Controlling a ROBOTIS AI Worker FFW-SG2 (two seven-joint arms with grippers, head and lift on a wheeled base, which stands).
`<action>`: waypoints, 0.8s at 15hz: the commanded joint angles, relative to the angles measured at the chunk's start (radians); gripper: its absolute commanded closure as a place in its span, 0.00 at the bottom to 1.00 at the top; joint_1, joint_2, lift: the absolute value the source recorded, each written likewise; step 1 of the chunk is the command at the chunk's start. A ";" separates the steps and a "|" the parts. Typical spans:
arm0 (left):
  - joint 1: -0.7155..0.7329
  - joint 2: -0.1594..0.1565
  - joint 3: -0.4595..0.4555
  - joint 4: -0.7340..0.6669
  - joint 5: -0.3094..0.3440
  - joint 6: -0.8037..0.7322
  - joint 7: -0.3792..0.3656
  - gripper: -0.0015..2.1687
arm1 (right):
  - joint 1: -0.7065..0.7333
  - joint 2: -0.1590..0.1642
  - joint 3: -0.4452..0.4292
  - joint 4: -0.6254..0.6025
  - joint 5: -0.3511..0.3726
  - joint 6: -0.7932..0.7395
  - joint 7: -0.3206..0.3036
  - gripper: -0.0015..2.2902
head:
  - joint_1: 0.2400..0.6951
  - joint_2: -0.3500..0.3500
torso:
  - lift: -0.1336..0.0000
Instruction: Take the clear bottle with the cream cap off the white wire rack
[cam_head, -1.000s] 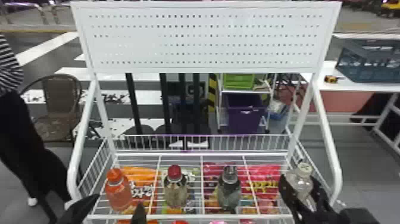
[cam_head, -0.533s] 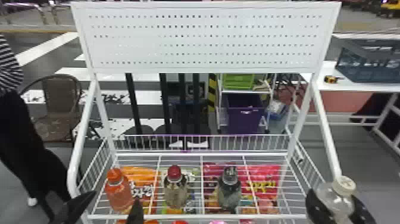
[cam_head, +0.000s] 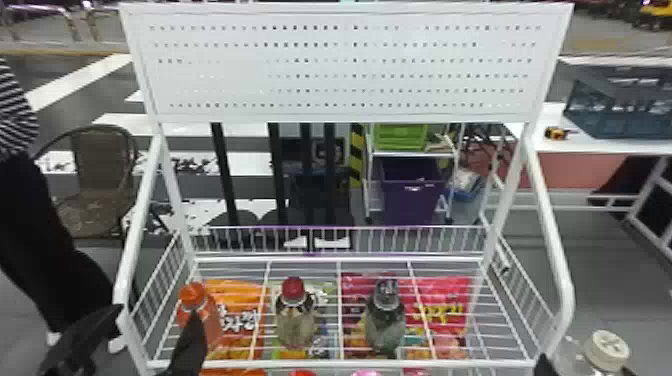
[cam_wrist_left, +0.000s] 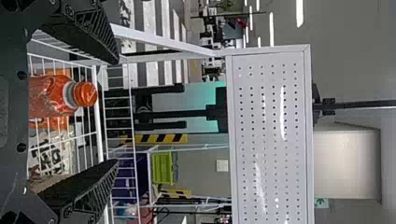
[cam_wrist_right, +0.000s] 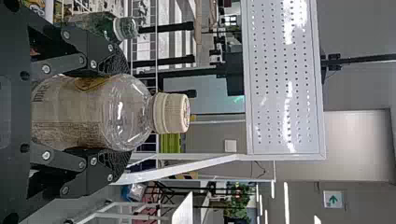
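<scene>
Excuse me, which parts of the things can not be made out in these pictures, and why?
- Base of the clear bottle: cut off by the bottom edge in the head view; hidden by the right end effector in the right wrist view.
- Lower part of the orange-capped bottle: partly hidden by the left end effector, head view.
- Whatever is below the pink top: cut off by the bottom edge, head view.

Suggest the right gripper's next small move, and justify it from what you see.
Probably a slight move farther from the rack: the right gripper holds the clear bottle upright, outside the side rail but near it.
</scene>
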 joint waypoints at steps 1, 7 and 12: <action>0.001 -0.001 0.002 -0.001 0.001 -0.005 0.000 0.06 | 0.005 0.001 -0.003 -0.011 0.000 0.000 0.000 0.67 | 0.57 0.50 | 1.00; 0.006 -0.002 0.001 -0.003 0.001 -0.005 -0.002 0.06 | 0.008 0.006 -0.004 -0.017 0.002 0.000 0.010 0.67 | 0.57 0.50 | 1.00; 0.009 -0.005 0.001 -0.001 0.001 -0.005 -0.002 0.06 | 0.013 0.006 -0.006 -0.028 0.003 0.000 0.012 0.67 | 0.57 0.50 | 1.00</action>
